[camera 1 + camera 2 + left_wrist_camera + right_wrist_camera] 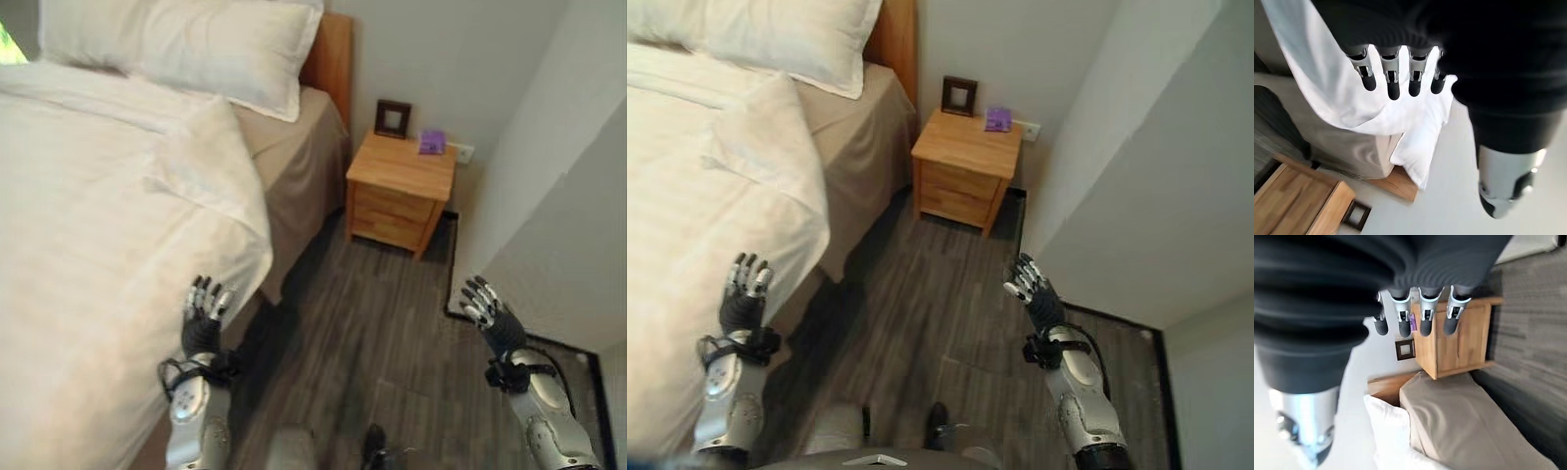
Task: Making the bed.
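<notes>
The left robot hand [203, 311] hovers with fingers straight beside the white duvet [108, 245] hanging over the bed's side edge. The right robot hand [490, 311] is held up over the floor with relaxed fingers, empty.

White duvet [88, 255] spread over bed, far corner folded back, edge overhanging right side. White pillow [186, 44] at far end on tan sheet [289, 147].
</notes>
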You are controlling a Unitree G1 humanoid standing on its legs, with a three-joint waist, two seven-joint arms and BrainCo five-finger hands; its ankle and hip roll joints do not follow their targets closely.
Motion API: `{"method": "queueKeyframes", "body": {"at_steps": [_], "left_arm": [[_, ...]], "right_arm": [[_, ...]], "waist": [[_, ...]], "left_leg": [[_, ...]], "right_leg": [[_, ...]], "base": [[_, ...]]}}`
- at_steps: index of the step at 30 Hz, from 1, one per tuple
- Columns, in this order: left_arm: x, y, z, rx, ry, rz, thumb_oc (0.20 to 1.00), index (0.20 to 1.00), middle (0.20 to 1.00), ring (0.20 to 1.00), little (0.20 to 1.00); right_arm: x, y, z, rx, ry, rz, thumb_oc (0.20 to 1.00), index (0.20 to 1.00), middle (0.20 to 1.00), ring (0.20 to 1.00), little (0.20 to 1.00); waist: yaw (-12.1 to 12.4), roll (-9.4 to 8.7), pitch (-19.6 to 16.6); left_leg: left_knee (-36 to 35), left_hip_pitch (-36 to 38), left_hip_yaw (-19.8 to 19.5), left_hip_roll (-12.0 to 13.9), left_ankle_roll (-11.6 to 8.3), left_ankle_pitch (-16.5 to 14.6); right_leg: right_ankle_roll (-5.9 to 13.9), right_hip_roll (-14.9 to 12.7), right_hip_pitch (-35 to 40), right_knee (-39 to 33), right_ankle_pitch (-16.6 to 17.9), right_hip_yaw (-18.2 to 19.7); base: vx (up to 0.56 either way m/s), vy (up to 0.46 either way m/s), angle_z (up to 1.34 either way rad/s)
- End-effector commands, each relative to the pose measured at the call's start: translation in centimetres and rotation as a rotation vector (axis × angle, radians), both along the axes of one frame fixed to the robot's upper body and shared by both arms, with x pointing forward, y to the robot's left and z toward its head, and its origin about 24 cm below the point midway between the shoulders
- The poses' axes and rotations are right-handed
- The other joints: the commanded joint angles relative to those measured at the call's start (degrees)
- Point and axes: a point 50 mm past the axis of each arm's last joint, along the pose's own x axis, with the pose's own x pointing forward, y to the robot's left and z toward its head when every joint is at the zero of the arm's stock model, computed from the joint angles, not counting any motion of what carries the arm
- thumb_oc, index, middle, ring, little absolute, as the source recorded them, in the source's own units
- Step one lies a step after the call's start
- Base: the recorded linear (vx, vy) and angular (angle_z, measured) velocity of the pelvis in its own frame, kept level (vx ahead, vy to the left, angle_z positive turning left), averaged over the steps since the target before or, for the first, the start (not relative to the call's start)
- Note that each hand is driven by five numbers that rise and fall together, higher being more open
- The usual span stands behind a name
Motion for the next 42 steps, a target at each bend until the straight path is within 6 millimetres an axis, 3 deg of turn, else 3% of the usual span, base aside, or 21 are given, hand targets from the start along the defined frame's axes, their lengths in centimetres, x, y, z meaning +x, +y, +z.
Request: {"method": "queueKeyframes", "body": {"at_steps": [1,3,4,7,8,9,11,12,13,15,18,19,23,25,30,32,33,34,35,40,42], "left_arm": [[-0.2,2.4,2.5,0.095,-0.081,0.031,1.0,1.0,1.0,1.0,1.0],[-0.6,2.6,1.8,0.101,-0.045,0.046,1.0,1.0,1.0,1.0,1.0],[-0.9,2.7,1.4,0.092,-0.033,0.069,1.0,1.0,1.0,1.0,1.0],[-1.1,2.8,1.2,0.095,-0.021,0.081,1.0,1.0,1.0,1.0,1.0],[-1.4,2.7,1.1,0.106,-0.006,0.083,1.0,1.0,1.0,1.0,1.0],[-1.0,2.8,1.3,0.112,-0.007,0.105,1.0,1.0,1.0,1.0,1.0],[-0.1,2.5,2.1,0.131,-0.042,0.088,1.0,1.0,1.0,1.0,1.0],[0.2,2.3,2.2,0.143,-0.044,0.064,1.0,1.0,1.0,1.0,1.0],[0.8,2.0,2.8,0.16,-0.065,0.022,1.0,1.0,1.0,1.0,1.0],[1.1,1.7,3.0,0.161,-0.078,-0.015,1.0,1.0,1.0,1.0,1.0],[1.6,1.4,2.6,0.161,-0.065,-0.059,1.0,1.0,1.0,1.0,1.0],[2.3,0.9,2.8,0.171,-0.072,-0.094,1.0,1.0,1.0,1.0,1.0],[2.1,0.3,2.6,0.194,-0.06,-0.131,1.0,1.0,1.0,1.0,1.0],[1.3,0.3,1.6,0.147,-0.032,-0.127,1.0,1.0,1.0,1.0,1.0],[0.4,0.0,0.3,0.04,-0.014,-0.091,1.0,1.0,1.0,1.0,1.0],[0.8,-0.6,0.2,0.025,-0.01,-0.123,1.0,1.0,1.0,1.0,1.0],[1.3,-1.2,-0.2,0.004,0.006,-0.155,1.0,1.0,1.0,1.0,1.0],[1.4,-1.2,-0.2,0.004,0.006,-0.155,1.0,1.0,1.0,1.0,1.0],[1.6,-1.8,-0.7,0.016,0.038,-0.215,1.0,1.0,1.0,1.0,1.0],[0.7,-1.5,-0.6,0.07,0.076,-0.296,1.0,1.0,1.0,1.0,1.0],[0.7,-1.4,0.1,0.103,0.071,-0.361,1.0,1.0,1.0,1.0,1.0]], "right_arm": [[2.2,0.5,4.3,0.025,-0.207,0.024,1.0,1.0,1.0,1.0,1.0],[2.6,1.1,4.4,0.036,-0.216,0.036,1.0,1.0,1.0,1.0,1.0],[2.9,1.9,4.2,0.048,-0.208,0.056,1.0,1.0,1.0,1.0,1.0],[3.3,2.7,4.5,0.051,-0.219,0.086,1.0,1.0,1.0,1.0,1.0],[3.6,4.3,4.5,0.051,-0.223,0.151,1.0,1.0,1.0,1.0,1.0],[3.9,5.3,5.0,0.03,-0.245,0.192,1.0,1.0,1.0,1.0,1.0],[4.1,6.1,5.2,0.031,-0.253,0.223,1.0,1.0,1.0,1.0,1.0],[4.0,6.2,5.0,0.018,-0.244,0.227,1.0,1.0,1.0,1.0,1.0],[3.8,5.4,4.9,-0.044,-0.235,0.237,1.0,1.0,1.0,1.0,1.0],[3.6,4.3,4.9,-0.073,-0.231,0.212,1.0,1.0,1.0,1.0,1.0],[3.0,2.0,5.1,-0.162,-0.23,0.168,1.0,1.0,1.0,1.0,1.0],[2.4,0.6,5.2,-0.199,-0.231,0.132,1.0,1.0,1.0,1.0,1.0],[2.2,-0.3,5.4,-0.24,-0.232,0.115,1.0,1.0,1.0,1.0,1.0],[2.8,-0.9,6.2,-0.287,-0.255,0.113,1.0,1.0,1.0,1.0,1.0],[3.8,-0.2,7.5,-0.359,-0.302,0.151,1.0,1.0,1.0,1.0,1.0],[4.1,-0.7,8.3,-0.443,-0.327,0.131,1.0,1.0,1.0,1.0,1.0],[4.3,-1.1,8.9,-0.541,-0.337,0.109,1.0,1.0,1.0,1.0,1.0],[4.4,-1.1,8.9,-0.541,-0.338,0.108,1.0,1.0,1.0,1.0,1.0],[5.0,-0.9,8.9,-0.608,-0.326,0.108,1.0,1.0,1.0,1.0,1.0],[8.6,-2.3,10.0,-0.796,-0.273,0.081,1.0,1.0,1.0,1.0,1.0],[13.4,-4.1,11.8,-0.891,-0.167,-0.056,1.0,1.0,1.0,1.0,1.0]], "waist": [[1.8,2.23,-1.5],[3.5,2.62,-2.6],[4.0,3.11,-4.6],[4.7,3.04,-5.5],[6.1,2.85,-6.7],[4.6,3.17,-6.6],[1.9,5.08,-4.8],[0.9,5.64,-4.4],[-0.2,5.34,-4.3],[-1.1,4.19,-4.2],[-4.0,1.91,-4.0],[-5.2,0.7,-4.4],[-4.8,-0.8,-4.2],[-3.7,-0.85,-4.7],[-1.6,-0.84,-4.5],[-1.7,-0.95,-3.2],[-2.6,-0.79,-2.4],[-2.6,-0.87,-2.5],[-2.6,-0.41,-2.8],[-0.2,0.23,-4.0],[2.9,1.62,-4.1]], "left_leg": [[-27.6,9.1,4.6,3.8,-3.28,2.6],[-40.8,10.0,11.2,1.0,-2.86,3.8],[-48.9,11.2,18.2,-1.5,-2.81,3.9],[-52.6,15.0,18.3,-3.3,-1.11,1.8],[-57.3,20.8,13.8,-9.2,4.5,-2.6],[-58.4,23.1,14.6,-10.3,7.82,-4.1],[-59.5,27.6,10.5,-8.9,8.64,-4.9],[-60.3,29.6,7.3,-8.7,8.61,-4.8],[-61.2,31.5,2.2,-8.6,7.2,-4.2],[-60.7,31.6,-2.3,-8.7,5.89,-5.3],[-60.4,32.2,-11.6,-10.4,4.37,-7.4],[-62.4,32.5,-18.6,-11.3,4.29,-7.4],[-61.7,32.7,-24.3,-11.7,3.12,-8.2],[-61.4,31.8,-28.0,-10.8,1.91,-7.5],[-59.4,29.6,-31.0,-9.6,-0.26,-5.7],[-56.4,26.6,-27.5,-8.9,-0.75,-5.4],[-55.2,24.7,-14.5,-6.1,-0.26,-5.5],[-55.4,24.5,-14.5,-6.2,-0.23,-5.2],[-56.1,24.1,-7.2,-4.8,0.03,-5.3],[-62.2,24.8,-12.0,-6.4,-0.44,-3.7],[-67.6,24.8,-13.6,-6.6,-0.85,-0.4]], "right_leg": [[9.91,-4.1,7.5,-6.9,4.2,-1.3],[10.79,-3.9,10.4,-7.5,2.6,-1.8],[11.73,-2.7,13.1,-6.6,1.1,-3.0],[12.99,-3.8,13.5,-3.8,1.3,-3.9],[17.19,-8.3,10.2,12.9,9.7,-5.7],[19.06,-11.2,5.9,26.7,17.4,-4.4],[17.66,-11.4,-2.4,35.4,15.9,-1.5],[16.64,-11.3,-4.8,36.2,14.1,-0.4],[15.08,-13.7,-6.3,28.4,12.8,-0.4],[15.4,-14.8,-5.3,17.9,13.7,1.2],[17.78,-8.3,-5.2,0.5,12.5,19.4],[18.3,-4.3,-5.8,-2.7,11.9,30.1],[17.64,-4.8,-4.5,-4.1,13.1,25.3],[15.73,-3.0,-3.5,-4.4,10.8,25.0],[13.75,-2.2,-1.2,-6.4,10.0,19.1],[13.04,-3.3,0.3,-6.4,8.9,14.4],[13.09,-4.6,2.1,-6.8,8.1,8.6],[13.12,-4.7,1.8,-6.8,8.3,8.6],[13.41,-4.6,3.1,-7.5,7.8,5.4],[13.48,-4.6,4.2,-9.3,7.8,2.6],[13.34,-4.4,2.8,-9.5,7.4,1.0]], "base": [[0.67,-0.032,-0.42],[0.72,-0.023,-0.11],[0.62,-0.044,0.14],[0.48,0.075,0.52],[0.48,0.281,0.57],[0.57,0.284,0.38],[0.28,-0.001,0.83],[0.36,-0.255,2.67],[0.37,-0.312,2.87],[0.33,-0.389,2.38],[0.39,-0.336,1.99],[0.27,-0.195,1.83],[0.18,-0.221,2.1],[0.15,-0.328,0.84],[0.09,-0.201,0.54],[0.04,-0.158,0.85],[-0.01,-0.101,1.12],[0.03,-0.114,1.69],[0.03,-0.039,1.97],[0.09,-0.019,0.67],[-0.03,0.04,0.5]]}}
